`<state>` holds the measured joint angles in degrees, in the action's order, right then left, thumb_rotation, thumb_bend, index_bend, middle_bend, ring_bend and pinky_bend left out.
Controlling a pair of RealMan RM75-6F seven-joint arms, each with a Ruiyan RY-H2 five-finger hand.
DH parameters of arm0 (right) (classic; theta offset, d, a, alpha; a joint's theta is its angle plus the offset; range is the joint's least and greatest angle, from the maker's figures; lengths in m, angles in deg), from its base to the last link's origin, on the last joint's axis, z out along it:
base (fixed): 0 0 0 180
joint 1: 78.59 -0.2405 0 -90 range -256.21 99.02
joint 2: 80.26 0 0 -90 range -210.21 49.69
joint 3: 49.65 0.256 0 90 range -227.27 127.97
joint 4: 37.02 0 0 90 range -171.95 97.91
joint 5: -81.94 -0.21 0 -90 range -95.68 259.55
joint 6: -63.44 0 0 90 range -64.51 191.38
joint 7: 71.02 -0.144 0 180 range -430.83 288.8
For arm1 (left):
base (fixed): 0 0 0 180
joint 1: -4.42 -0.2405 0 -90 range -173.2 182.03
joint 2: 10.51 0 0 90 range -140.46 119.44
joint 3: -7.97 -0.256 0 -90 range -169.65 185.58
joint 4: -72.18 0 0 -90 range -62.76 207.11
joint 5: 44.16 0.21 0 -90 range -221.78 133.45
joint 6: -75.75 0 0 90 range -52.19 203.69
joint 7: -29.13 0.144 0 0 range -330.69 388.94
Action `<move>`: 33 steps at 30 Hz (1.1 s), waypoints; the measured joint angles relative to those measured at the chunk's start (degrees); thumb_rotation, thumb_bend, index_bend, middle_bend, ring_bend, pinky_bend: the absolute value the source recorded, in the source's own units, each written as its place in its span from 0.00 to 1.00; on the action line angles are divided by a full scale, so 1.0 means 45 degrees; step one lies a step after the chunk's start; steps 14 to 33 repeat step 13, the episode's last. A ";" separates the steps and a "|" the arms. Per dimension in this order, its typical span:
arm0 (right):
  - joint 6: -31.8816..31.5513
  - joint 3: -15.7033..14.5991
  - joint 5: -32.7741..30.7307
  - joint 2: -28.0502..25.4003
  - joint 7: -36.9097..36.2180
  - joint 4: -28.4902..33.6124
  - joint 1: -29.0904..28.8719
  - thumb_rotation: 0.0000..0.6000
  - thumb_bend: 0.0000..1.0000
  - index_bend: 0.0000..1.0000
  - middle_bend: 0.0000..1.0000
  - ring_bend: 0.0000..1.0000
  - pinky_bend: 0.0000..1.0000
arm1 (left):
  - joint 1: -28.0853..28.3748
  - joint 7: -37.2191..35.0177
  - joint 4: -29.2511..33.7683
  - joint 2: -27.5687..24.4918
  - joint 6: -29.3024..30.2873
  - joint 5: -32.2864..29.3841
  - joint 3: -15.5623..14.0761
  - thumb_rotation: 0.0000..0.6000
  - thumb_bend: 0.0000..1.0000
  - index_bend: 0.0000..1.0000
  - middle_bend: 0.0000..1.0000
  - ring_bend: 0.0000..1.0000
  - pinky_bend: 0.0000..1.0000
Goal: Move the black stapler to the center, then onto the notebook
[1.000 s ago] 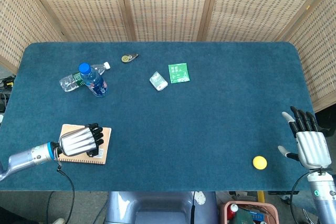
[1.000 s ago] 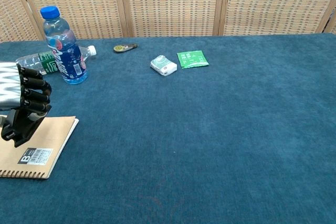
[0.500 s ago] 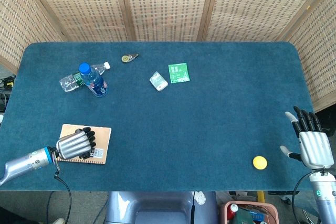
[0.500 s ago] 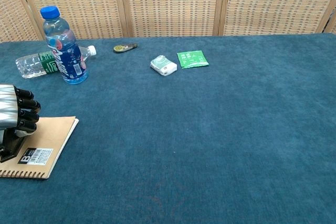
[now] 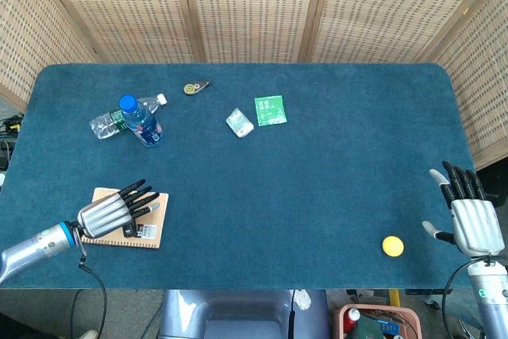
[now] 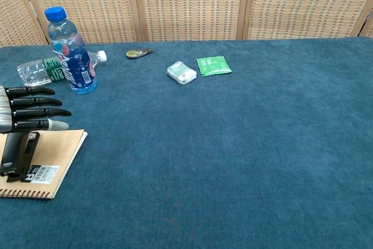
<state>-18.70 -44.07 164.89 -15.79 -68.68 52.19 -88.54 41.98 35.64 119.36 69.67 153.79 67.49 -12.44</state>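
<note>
The black stapler (image 6: 18,154) lies on the tan spiral notebook (image 6: 55,155) at the table's front left. In the head view the stapler (image 5: 129,229) shows only partly under my left hand (image 5: 111,210), on the notebook (image 5: 152,229). My left hand (image 6: 23,115) hovers just above the stapler with fingers stretched out and apart, holding nothing. My right hand (image 5: 471,216) hovers at the table's right edge, fingers spread, empty; the chest view does not show it.
A yellow ball (image 5: 392,245) lies near the right hand. An upright blue-capped bottle (image 6: 70,51) and a lying clear bottle (image 6: 44,69) stand behind the notebook. A small white packet (image 6: 181,72), green sachet (image 6: 213,65) and a small dark tape dispenser (image 6: 137,53) sit mid-back.
My left hand lowered onto the notebook with its fingers curled around the stapler, then spread them and let go; the stapler now lies on the notebook. The right hand barely shifted.
</note>
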 measured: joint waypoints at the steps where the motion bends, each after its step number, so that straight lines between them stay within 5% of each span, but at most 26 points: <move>1: -0.0013 -0.0004 0.0028 -0.0008 -0.0012 0.0011 0.0006 1.00 0.00 0.03 0.00 0.00 0.00 | -0.0042 -0.0084 0.0148 -0.0144 0.0241 -0.0013 0.0069 1.00 0.00 0.00 0.00 0.00 0.00; 9: -0.0420 -0.0068 0.0492 -0.0179 -0.0235 0.0252 0.0154 1.00 0.00 0.03 0.00 0.00 0.00 | -0.0655 -0.1410 0.2033 -0.1605 0.2358 -0.0959 0.1080 1.00 0.00 0.00 0.00 0.00 0.00; 13: -0.0735 -0.0060 0.0674 -0.0230 -0.0094 0.0310 0.0259 1.00 0.00 0.03 0.00 0.00 0.00 | -0.1314 -0.1684 0.4053 -0.2471 0.2977 -0.2374 0.1677 1.00 0.00 0.00 0.00 0.00 0.00; 33: -0.0735 -0.0060 0.0674 -0.0230 -0.0094 0.0310 0.0259 1.00 0.00 0.03 0.00 0.00 0.00 | -0.1314 -0.1684 0.4053 -0.2471 0.2977 -0.2374 0.1677 1.00 0.00 0.00 0.00 0.00 0.00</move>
